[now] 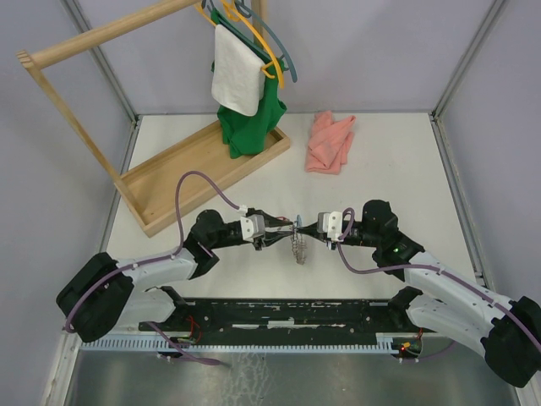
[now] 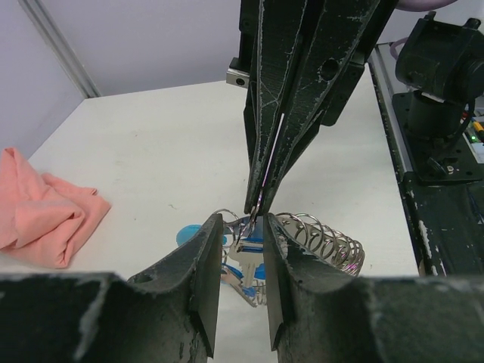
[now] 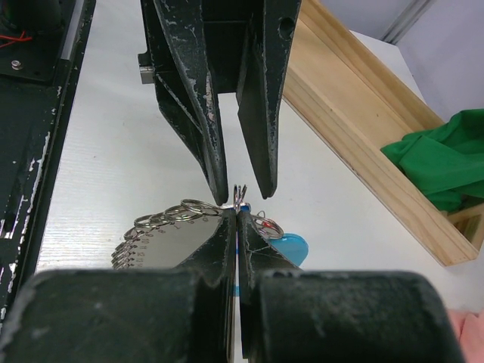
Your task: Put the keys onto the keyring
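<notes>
The keyring (image 1: 297, 245) hangs between the two grippers above the table's middle. It is a coil of silver rings (image 2: 325, 242) with a bright blue section (image 3: 291, 246). My right gripper (image 3: 237, 213) is shut on a thin wire ring of it, and enters the left wrist view from above (image 2: 257, 208). My left gripper (image 2: 242, 227) faces it with its jaws apart on either side of a silver key with a blue tag (image 2: 252, 253). A second key (image 2: 234, 276) hangs just below. A small ring with a red bit (image 3: 266, 224) shows beside my right fingers.
A pink cloth (image 1: 330, 142) lies at the back centre. A wooden rack base (image 1: 203, 173) stands at the back left, with a green garment (image 1: 249, 127) and a white towel (image 1: 235, 76) hanging on it. Both arm bases are at the near edge.
</notes>
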Available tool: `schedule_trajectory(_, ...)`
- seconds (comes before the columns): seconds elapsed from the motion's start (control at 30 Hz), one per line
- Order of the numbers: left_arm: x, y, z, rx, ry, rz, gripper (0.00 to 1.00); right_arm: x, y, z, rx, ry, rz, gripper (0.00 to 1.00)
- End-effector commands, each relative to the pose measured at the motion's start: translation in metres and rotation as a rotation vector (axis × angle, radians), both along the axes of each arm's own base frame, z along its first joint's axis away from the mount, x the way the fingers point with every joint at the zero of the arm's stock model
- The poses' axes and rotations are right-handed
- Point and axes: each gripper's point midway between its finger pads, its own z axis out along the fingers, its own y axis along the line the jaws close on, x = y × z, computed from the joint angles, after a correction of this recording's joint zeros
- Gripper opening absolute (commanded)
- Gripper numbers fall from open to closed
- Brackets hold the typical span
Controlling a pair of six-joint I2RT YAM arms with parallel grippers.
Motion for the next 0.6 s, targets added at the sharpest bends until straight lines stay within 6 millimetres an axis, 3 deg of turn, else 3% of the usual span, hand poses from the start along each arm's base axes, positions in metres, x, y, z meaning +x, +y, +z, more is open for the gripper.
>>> schedule_trajectory(0.0,-0.002,-0.008,0.023,-0.034,-0.102,-0.051,0.32,0.001,0.006,0.034,0.068,-0.082,0.034,0.0)
schedule_trajectory(0.13,-0.004,-0.009,0.017,-0.011,-0.093,-0.069,0.24,0.001,0.006,0.037,0.071,-0.083,0.034,0.01)
schedule_trajectory(0.27,-0.005,-0.011,0.014,0.01,-0.091,-0.084,0.04,0.001,0.006,0.037,0.065,-0.079,0.032,0.01)
schedule_trajectory(0.5,0.002,-0.004,0.011,0.14,-0.065,-0.034,0.03,0.006,-0.014,0.027,-0.088,-0.078,-0.041,0.12)
schedule_trajectory(0.57,0.004,-0.002,0.007,0.224,-0.046,-0.007,0.03,0.006,-0.02,0.03,-0.132,-0.089,-0.058,0.24)
